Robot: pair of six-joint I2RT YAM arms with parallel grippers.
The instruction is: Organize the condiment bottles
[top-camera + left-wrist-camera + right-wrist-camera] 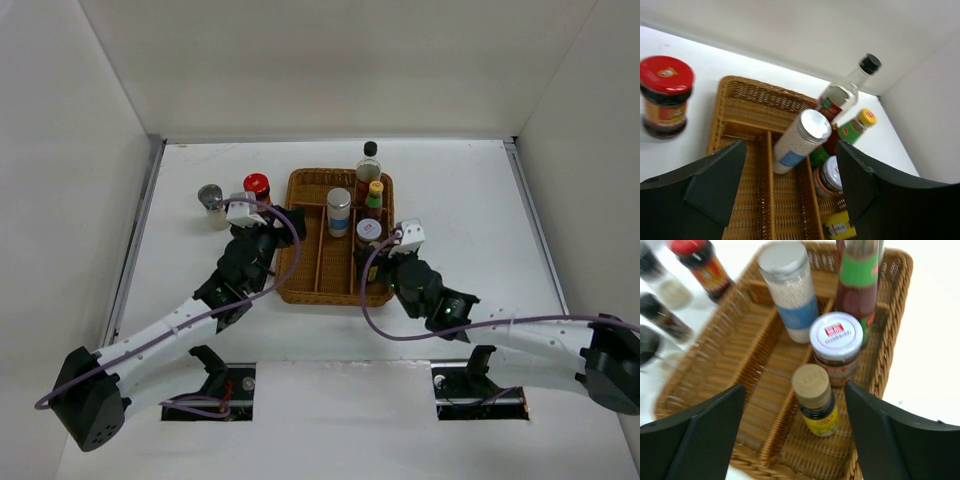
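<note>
Right wrist view shows my right gripper splayed and empty, the tan-capped bottle just ahead of it in a wicker tray lane, where I'd say the dividers steady it; the white-lidded jar sits just beyond. My left gripper gapes empty too; ahead-left, outside the tray, stands the red-lidded jar

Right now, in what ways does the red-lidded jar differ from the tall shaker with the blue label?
The red-lidded jar is squat with dark contents; the blue-label shaker is tall and slim, filled with white grains. The jar's lid is red, the shaker's silver. The jar stands on the table outside the wicker tray; the shaker stands in its middle compartment. Both are upright and capped.
</note>
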